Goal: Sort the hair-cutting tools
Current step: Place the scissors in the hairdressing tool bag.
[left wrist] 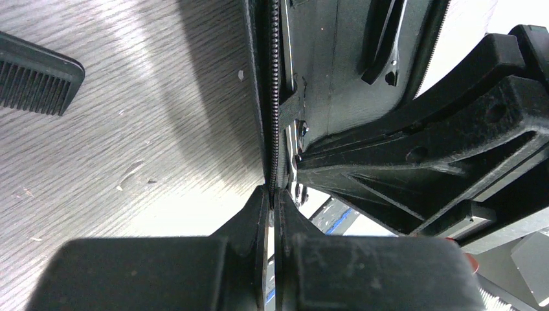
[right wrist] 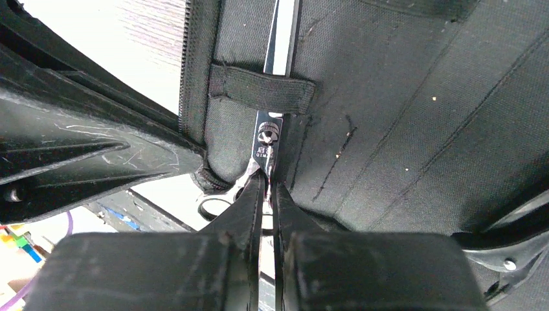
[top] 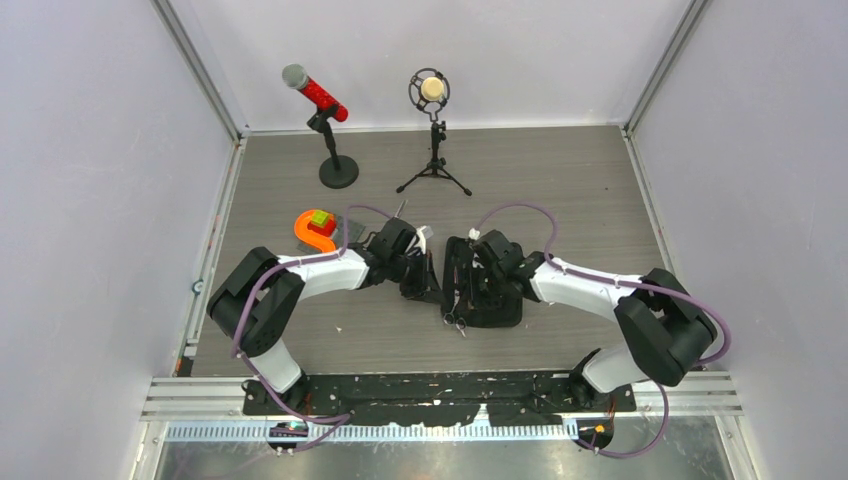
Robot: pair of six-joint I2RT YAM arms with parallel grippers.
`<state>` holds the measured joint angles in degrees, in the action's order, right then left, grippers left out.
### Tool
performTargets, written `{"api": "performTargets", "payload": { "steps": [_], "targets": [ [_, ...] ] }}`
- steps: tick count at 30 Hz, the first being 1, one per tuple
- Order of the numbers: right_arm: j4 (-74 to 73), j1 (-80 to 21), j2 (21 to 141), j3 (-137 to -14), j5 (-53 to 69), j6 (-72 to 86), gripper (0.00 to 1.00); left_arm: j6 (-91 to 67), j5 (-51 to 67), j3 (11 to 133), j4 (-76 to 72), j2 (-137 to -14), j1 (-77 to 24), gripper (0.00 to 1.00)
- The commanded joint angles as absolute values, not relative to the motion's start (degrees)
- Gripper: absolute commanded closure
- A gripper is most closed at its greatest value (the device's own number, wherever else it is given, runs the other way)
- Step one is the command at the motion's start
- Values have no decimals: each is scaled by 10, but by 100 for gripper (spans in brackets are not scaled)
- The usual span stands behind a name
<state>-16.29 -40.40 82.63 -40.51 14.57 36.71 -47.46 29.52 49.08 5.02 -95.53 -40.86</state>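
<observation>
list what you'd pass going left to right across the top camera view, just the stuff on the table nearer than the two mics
orange curved piece with a green block on it → left gripper → black case, lying open

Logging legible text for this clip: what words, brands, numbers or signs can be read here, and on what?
On the scissors, near the pivot: tiny engraved lettering, too small to read.
On the zip case, comb, red microphone, cream microphone: no text visible.
</observation>
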Motion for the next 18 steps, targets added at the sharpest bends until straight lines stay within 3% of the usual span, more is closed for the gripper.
{"api": "performTargets", "payload": {
  "steps": [1,18],
  "targets": [
    [-165,-407,844,-448,137,367,95,-469,314,506,44,-945,-411,100],
    [-223,-369,871,-510,133,376,95,-461,323,505,49,-942,-413,100]
  ]
}}
